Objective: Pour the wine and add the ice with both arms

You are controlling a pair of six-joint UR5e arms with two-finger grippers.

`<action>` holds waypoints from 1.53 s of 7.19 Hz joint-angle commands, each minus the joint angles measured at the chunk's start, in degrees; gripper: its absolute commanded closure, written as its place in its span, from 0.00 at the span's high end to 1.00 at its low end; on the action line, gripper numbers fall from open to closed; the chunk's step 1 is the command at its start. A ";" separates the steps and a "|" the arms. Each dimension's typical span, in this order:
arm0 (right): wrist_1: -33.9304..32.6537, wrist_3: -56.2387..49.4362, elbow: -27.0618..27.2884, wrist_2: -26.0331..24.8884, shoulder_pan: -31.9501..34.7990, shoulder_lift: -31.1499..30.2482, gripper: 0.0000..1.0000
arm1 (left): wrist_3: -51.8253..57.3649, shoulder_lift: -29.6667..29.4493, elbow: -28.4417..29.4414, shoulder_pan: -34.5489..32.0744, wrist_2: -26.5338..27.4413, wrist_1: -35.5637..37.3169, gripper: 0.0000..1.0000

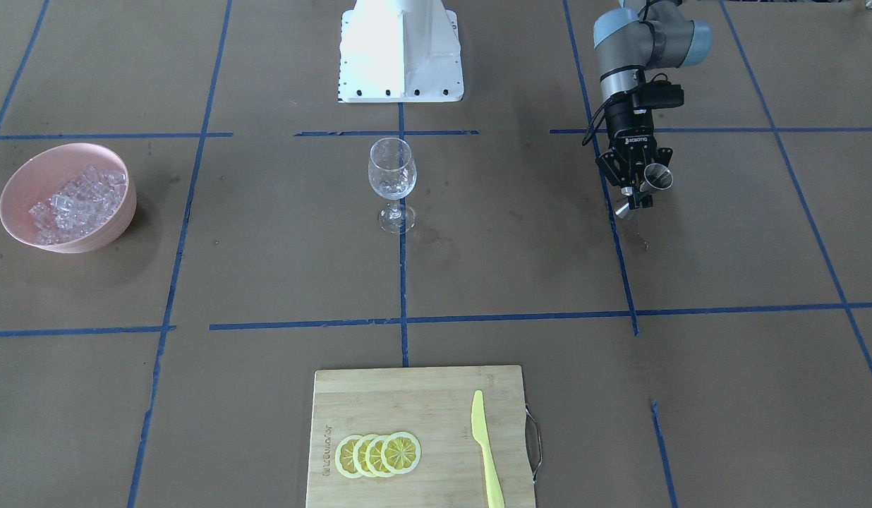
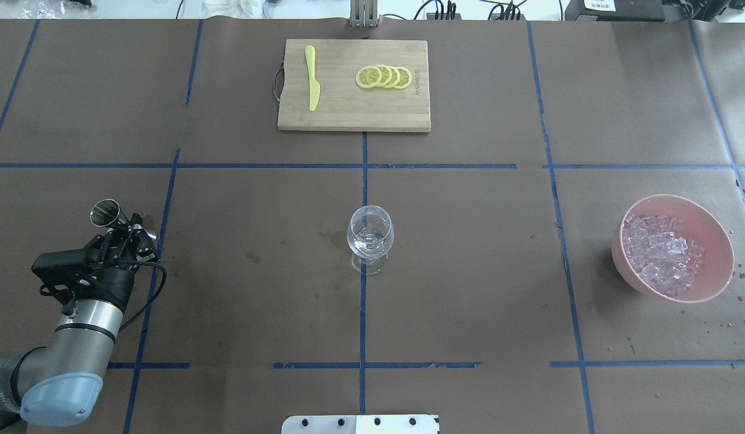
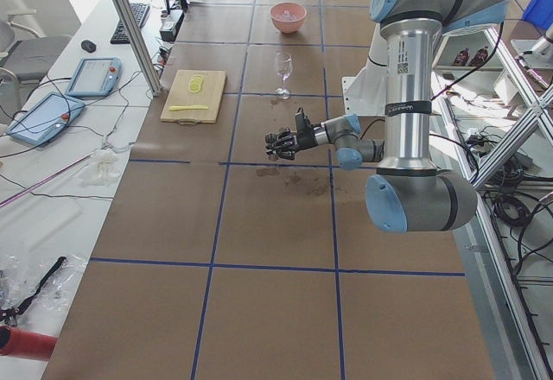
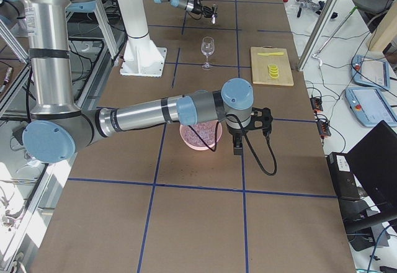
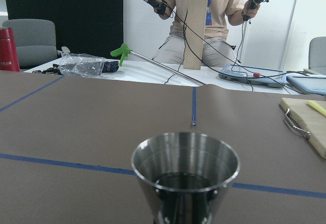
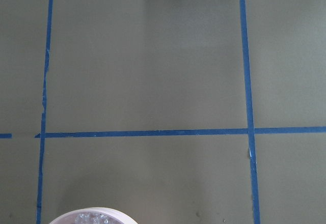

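Note:
My left gripper is shut on a steel jigger and holds it tilted above the table, far to the side of the wine glass. The jigger's rim shows low in the middle of the left wrist view. The glass stands upright at the table's centre. The ice lies piled in a pink bowl. My right gripper shows only in the exterior right view, high above the table near the bowl; it is open. The right wrist view shows just the bowl's rim.
A bamboo cutting board with several lemon slices and a yellow knife lies at the operators' side. The white robot base stands behind the glass. Blue tape lines cross the brown table.

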 commanded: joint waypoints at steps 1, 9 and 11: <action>0.03 6.90 3.68 -0.52 -4.26 -0.18 1.00 | 5.68 -0.30 -5.37 -0.05 0.00 -0.08 0.00; 15.31 25.52 12.58 -8.78 -17.27 -9.70 1.00 | 34.96 -14.98 -10.32 -4.62 -1.14 -0.60 0.00; 22.00 29.96 12.58 -11.41 -21.57 -14.84 1.00 | 36.12 -15.76 -11.11 -4.45 -7.44 -0.52 0.00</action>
